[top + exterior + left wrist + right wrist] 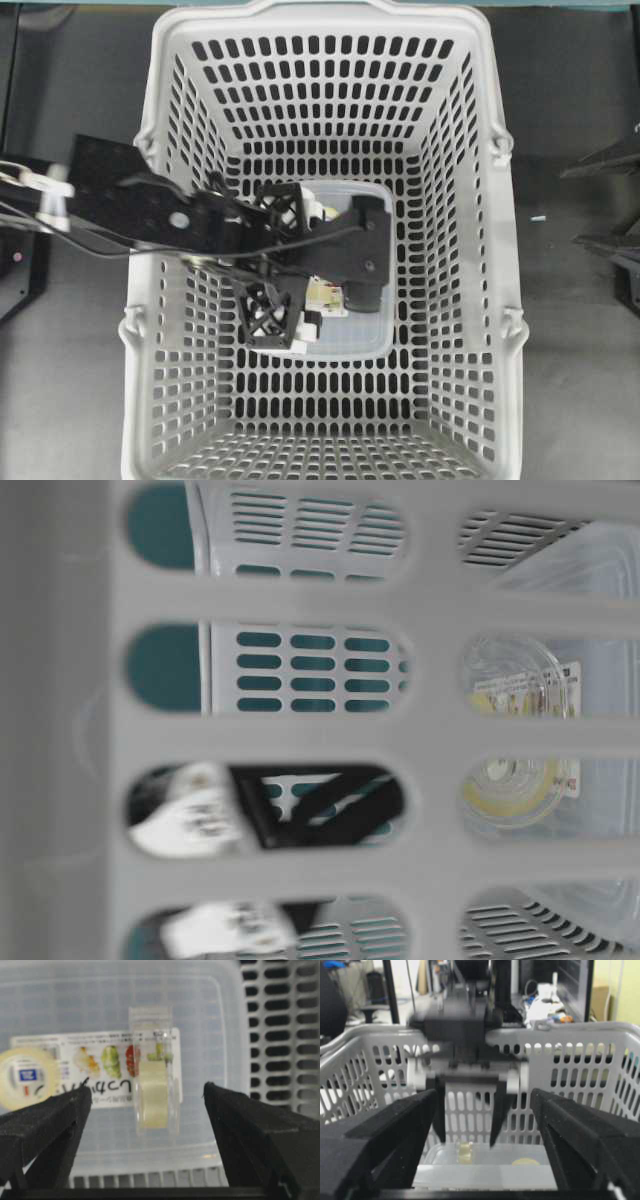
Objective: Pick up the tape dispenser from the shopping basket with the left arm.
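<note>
dark tabletop (580, 330) surrounds a grey shopping basket (478, 120). inside it lies a clear plastic box (50, 1000), and on its lid stands the tape dispenser (155, 1095), straight ahead of my left pincer (145, 1110) and centred between its spread fingers. i judge this the approach step: next i must lower further and close on the dispenser's narrow sides. my right pincer (485, 1125) is spread too, empty, outside the basket.

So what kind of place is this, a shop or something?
Probably a robotics lab, not a shop. The shopping basket sits on a dark workbench between two robot arms, and the right wrist view shows a cluttered desk and cables behind it.
</note>
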Controlling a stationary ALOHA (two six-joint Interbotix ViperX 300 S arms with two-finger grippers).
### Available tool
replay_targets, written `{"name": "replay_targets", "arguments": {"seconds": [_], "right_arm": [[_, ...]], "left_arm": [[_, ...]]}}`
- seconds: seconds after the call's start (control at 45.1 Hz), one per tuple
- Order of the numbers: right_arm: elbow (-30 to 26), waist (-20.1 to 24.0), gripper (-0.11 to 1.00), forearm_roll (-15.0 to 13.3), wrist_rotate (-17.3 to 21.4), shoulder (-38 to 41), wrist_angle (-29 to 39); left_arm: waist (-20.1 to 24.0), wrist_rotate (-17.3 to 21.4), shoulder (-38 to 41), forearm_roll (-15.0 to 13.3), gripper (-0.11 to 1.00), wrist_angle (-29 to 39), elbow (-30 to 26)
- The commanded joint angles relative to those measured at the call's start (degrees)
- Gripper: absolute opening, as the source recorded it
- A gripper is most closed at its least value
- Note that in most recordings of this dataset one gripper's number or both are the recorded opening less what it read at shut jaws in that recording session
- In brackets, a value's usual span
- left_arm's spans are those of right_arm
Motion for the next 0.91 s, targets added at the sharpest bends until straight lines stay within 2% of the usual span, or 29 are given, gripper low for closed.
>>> {"name": "replay_targets", "arguments": {"seconds": [0.0, 0.133, 0.222, 0.288, 0.377, 0.421, 0.51, 0.621, 0.887], "right_arm": [[-0.5, 0.2, 0.73, 0.2, 0.1, -0.1, -0.2], [-0.5, 0.2, 0.73, 0.2, 0.1, -0.1, -0.1], [-0.4, 0.2, 0.73, 0.2, 0.1, -0.1, -0.2], [-0.4, 0.2, 0.73, 0.2, 0.1, -0.2, -0.2], [-0.4, 0.2, 0.73, 0.2, 0.1, -0.2, 0.0], [-0.4, 0.3, 0.73, 0.2, 0.1, -0.2, 0.1], [-0.4, 0.2, 0.73, 0.2, 0.1, -0.2, 0.4], [-0.4, 0.2, 0.73, 0.2, 0.1, -0.3, 0.9], [-0.4, 0.3, 0.73, 0.2, 0.1, -1.1, 1.1]], "left_arm": [[-0.3, -0.1, 0.7, 0.2, 0.87, -0.1, 0.1], [-0.2, -0.2, 1.9, 0.1, 0.84, -0.4, 1.3], [-0.5, 0.0, 1.8, 0.1, 0.77, -0.4, 1.5], [-0.8, 0.1, 1.8, 0.1, 0.63, -0.4, 1.3], [-1.3, 0.4, 1.1, 0.2, 0.36, -0.3, 0.2], [-1.5, 0.4, 0.7, 0.1, 0.28, 0.0, -0.5], [-1.8, 0.4, -0.5, 0.1, 0.3, 1.5, -3.0], [-1.8, 0.4, -2.4, 0.2, 0.3, 6.5, -7.5], [-0.7, 1.0, -4.6, 0.2, 0.3, 23.7, -24.3]]}}
